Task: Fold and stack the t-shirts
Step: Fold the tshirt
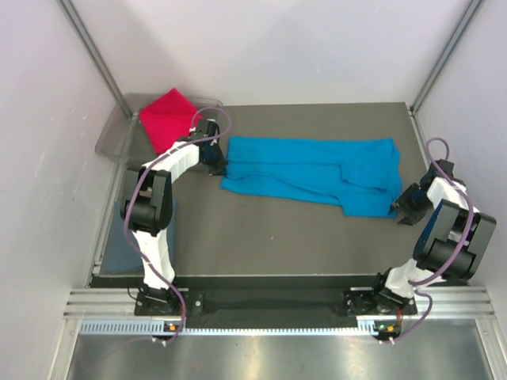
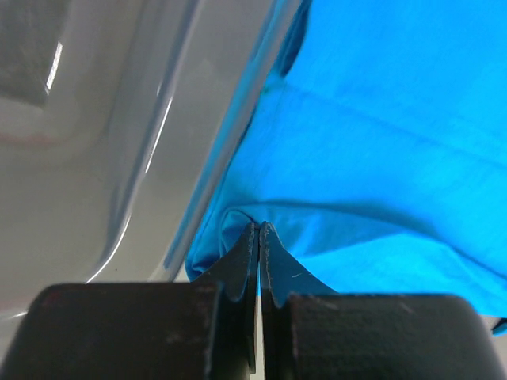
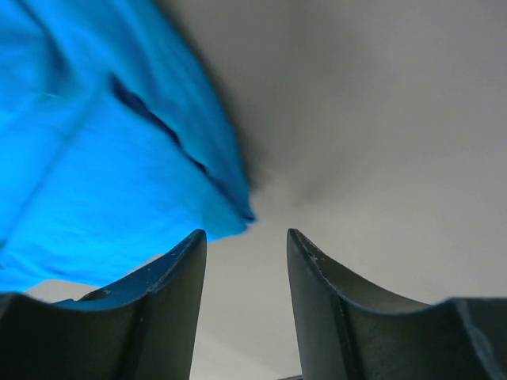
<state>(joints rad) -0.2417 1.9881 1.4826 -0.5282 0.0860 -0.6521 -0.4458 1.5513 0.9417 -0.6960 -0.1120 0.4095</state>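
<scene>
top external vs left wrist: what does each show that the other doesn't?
Only top external: the whole turquoise t-shirt spread across the table, the red t-shirt in the clear tray, and the right gripper open by the turquoise shirt's right end.
Only left wrist: the left gripper seen close, jaws pinched shut on a fold at the shirt's edge.
Both: the turquoise t-shirt and the tray wall next to it.

Bright even light; wrist pics slightly soft.
</scene>
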